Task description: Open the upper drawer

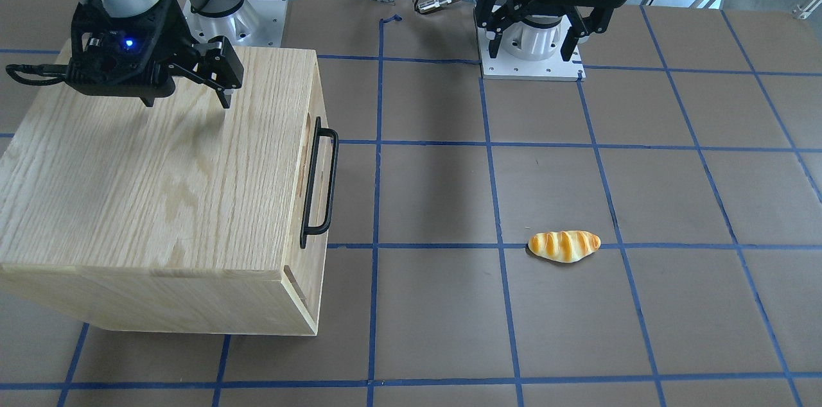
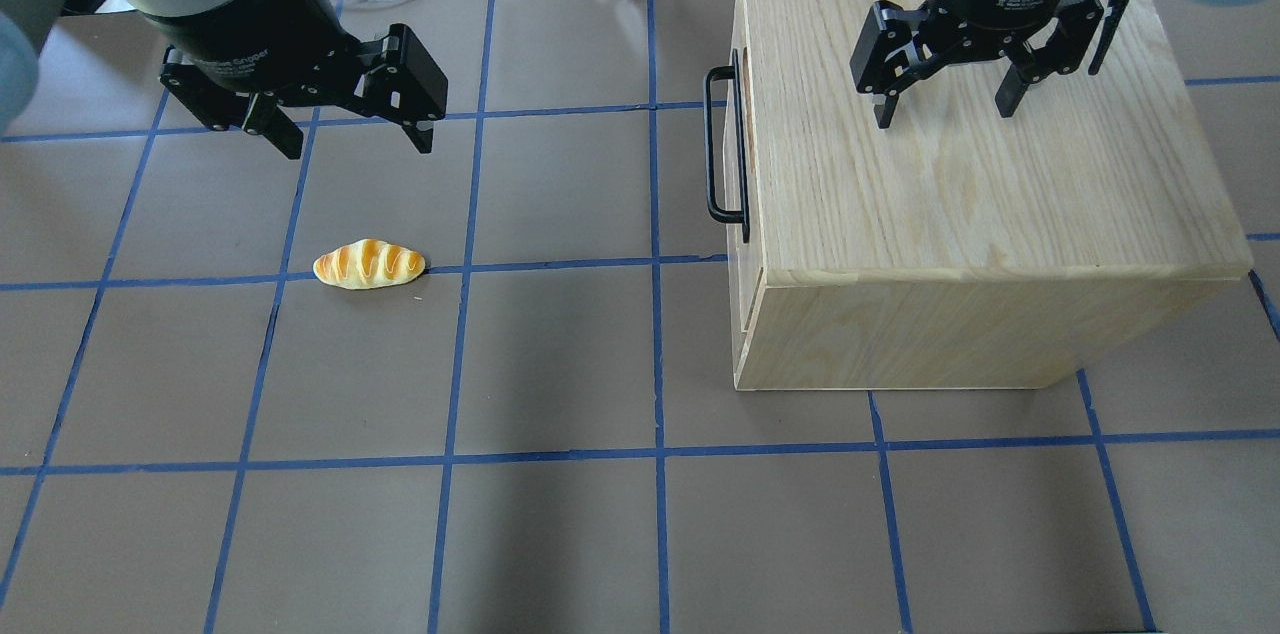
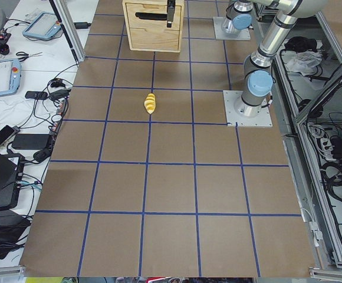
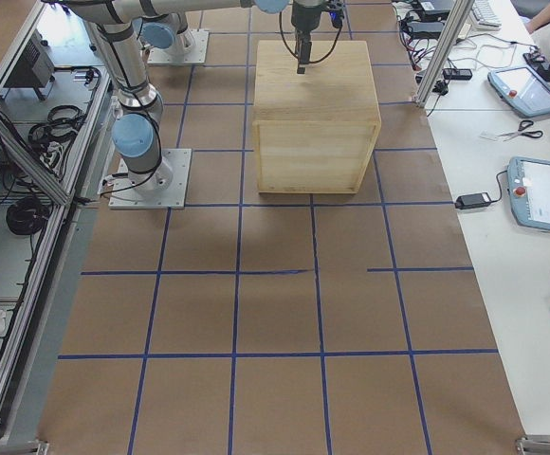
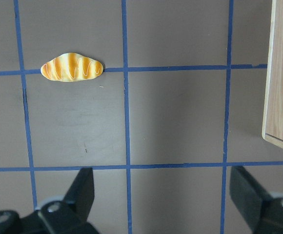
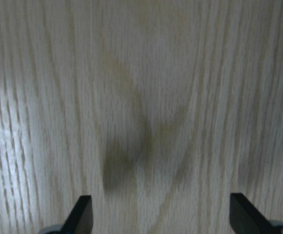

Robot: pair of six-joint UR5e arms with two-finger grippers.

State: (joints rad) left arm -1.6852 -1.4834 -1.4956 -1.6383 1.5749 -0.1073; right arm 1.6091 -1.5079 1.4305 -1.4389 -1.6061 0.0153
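The left gripper hangs over bare desk in the desk's left half, its jaws spread wide and holding nothing. It looks parked out of the way, since nothing of the task lies under it. Just on the operators' side of it a roll lies alone on the desk, touching nothing and probably of no use here. Further right comes the black handle, a long bar standing proud of the drawer so that fingers can close round it. The drawer is the upper front of the cabinet, which stands in the desk's right half, well in from the right end, with its fronts turned toward the left end. The front sits flush with the cabinet body, so I judge the drawer fully shut and the pull not yet begun. The right gripper hovers over the cabinet's top, pointing straight down with its fingers apart and empty, and by the shadow beneath it seems clear of the wood. From there the handle lies to its left, beyond the top's front edge and lower. To reach it, the gripper would likely have to cross that edge, drop and turn onto the bar.
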